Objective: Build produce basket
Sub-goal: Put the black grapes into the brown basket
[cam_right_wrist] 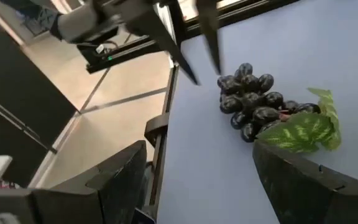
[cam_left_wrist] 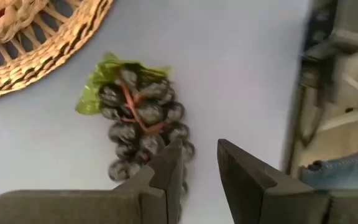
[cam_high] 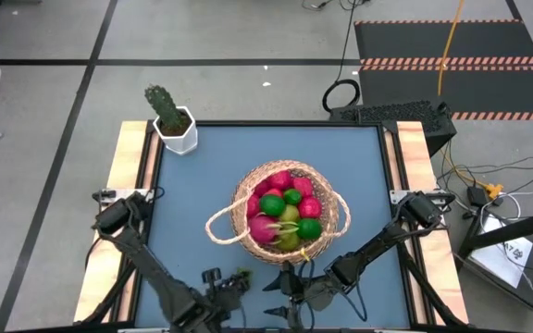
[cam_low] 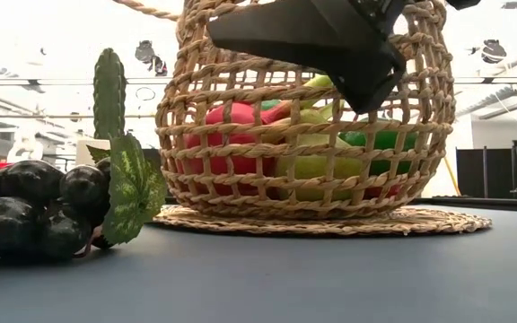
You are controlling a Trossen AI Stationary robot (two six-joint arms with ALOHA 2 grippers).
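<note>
The woven basket (cam_high: 248,215) stands mid-table on its flat base (cam_low: 438,221), filled with red, green and yellow-green produce (cam_high: 285,215). A dark grape bunch (cam_left_wrist: 142,115) with a green leaf lies on the blue tabletop near the front edge, beside the basket. My left gripper (cam_left_wrist: 199,168) hovers above the bunch's end, fingers pointing down with a narrow gap and nothing between them. My right gripper (cam_right_wrist: 204,180) stands wide open, nearly level, just right of the grapes (cam_right_wrist: 250,102), clear of them.
A cactus in a white pot (cam_high: 172,120) stands at the table's far left corner. The basket's looped handle (cam_high: 218,227) juts toward the left, near the grapes. The table's front edge lies close behind both grippers. Blue tabletop (cam_high: 202,185) lies bare left of the basket.
</note>
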